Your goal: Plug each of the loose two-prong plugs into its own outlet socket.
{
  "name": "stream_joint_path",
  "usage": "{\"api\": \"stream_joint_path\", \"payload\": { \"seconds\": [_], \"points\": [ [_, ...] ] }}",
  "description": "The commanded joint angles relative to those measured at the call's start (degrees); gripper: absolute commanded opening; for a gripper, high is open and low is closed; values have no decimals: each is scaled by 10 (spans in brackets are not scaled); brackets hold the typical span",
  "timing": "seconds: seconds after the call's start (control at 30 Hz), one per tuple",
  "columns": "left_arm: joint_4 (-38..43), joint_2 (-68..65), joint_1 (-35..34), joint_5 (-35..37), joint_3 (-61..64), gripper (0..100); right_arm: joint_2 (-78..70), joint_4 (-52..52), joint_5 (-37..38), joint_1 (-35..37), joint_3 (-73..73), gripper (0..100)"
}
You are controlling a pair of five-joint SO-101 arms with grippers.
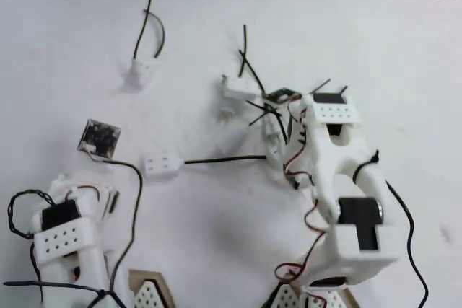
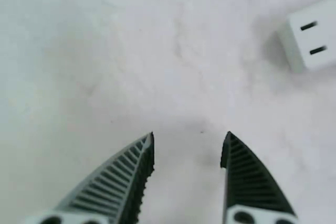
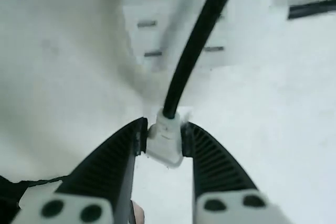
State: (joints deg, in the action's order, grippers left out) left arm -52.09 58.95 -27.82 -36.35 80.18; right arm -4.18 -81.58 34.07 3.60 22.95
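My right gripper (image 3: 164, 129) is shut on a small white two-prong plug (image 3: 166, 142) whose black cable (image 3: 197, 40) runs away over a white outlet block (image 3: 152, 38) with slot pairs just beyond. In the high view this gripper (image 1: 275, 137) sits among black cables near that outlet block (image 1: 241, 86). My left gripper (image 2: 189, 140) is open over bare table, with a second white outlet block (image 2: 311, 40) showing two slots off to one side. That block (image 1: 162, 164) lies mid-table on a black cable. Another white plug (image 1: 139, 71) lies at the back left on its cable.
A small dark circuit board (image 1: 99, 138) lies left of centre, wired towards the front. Loose black cables (image 1: 253, 70) tangle around the right arm's wrist. Cardboard pieces (image 1: 148, 290) sit at the front edge. The white table (image 1: 390, 48) has free room at the far right.
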Motion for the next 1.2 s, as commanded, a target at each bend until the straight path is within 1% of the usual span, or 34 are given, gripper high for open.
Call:
{"api": "stream_joint_path", "payload": {
  "seconds": [0.0, 0.1, 0.27, 0.4, 0.5, 0.57, 0.7, 0.87, 1.0, 1.03, 1.13, 1.17],
  "points": [
    [10, 10, -2, 1, -2, 211, 138, -45, 17, -5, -4, 18],
    [10, 10, -2, 1, -2, 211, 243, -73, 24, -6, -4, 18],
    [10, 10, -2, 1, -2, 211, 387, -76, 20, -23, -4, 18],
    [10, 10, -2, 1, -2, 211, 465, -74, 19, -47, -4, 18],
    [10, 10, -2, 1, -2, 211, 493, -70, 18, -51, 0, 18],
    [10, 10, -2, 1, -2, 211, 489, -65, 5, -50, 10, 18],
    [10, 10, -2, 1, -2, 211, 449, -2, -12, -30, 80, 18],
    [10, 10, -2, 1, -2, 211, 356, 91, -13, 2, 171, 18],
    [10, 10, -2, 1, -2, 211, 273, 131, -30, 25, 189, 24],
    [10, 10, -2, 1, -2, 211, 258, 131, -33, 32, 189, 46],
    [10, 10, -2, 1, -2, 211, 233, 118, -42, 47, 188, 172],
    [10, 10, -2, 1, -2, 211, 235, 109, -44, 47, 185, 200]
  ]
}}
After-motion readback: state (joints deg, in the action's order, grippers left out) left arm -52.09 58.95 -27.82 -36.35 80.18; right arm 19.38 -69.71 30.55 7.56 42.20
